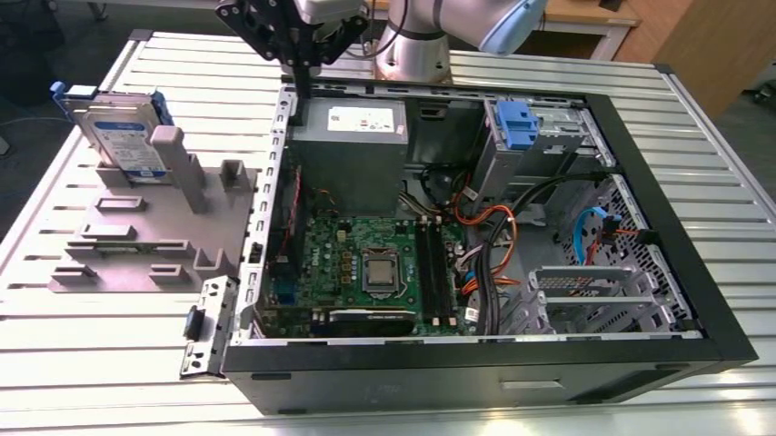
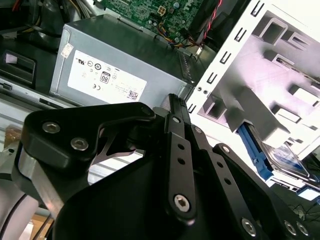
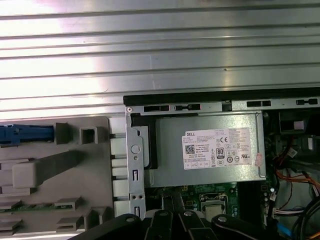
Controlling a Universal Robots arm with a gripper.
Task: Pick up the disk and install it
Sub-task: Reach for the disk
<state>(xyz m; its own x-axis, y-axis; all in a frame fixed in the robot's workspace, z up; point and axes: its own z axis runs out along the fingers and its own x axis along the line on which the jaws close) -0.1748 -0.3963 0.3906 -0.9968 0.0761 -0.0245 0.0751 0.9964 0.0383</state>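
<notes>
Disk (image 1: 125, 136) is standing upright in the grey fixture (image 1: 145, 227) at the table's (image 1: 97, 345) far corner, on the exterior view's left. Gripper (image 1: 300, 73) is hovering over the PC case's (image 1: 485, 372) far-left corner beside the power supply (image 1: 352, 127), claw pinched narrow and holding nothing.

Bright, even overhead light; harsh glare streaks on the ribbed desk (image 3: 75, 45) past the gripper (image 3: 175, 222); gripper itself looks shadowed.
</notes>
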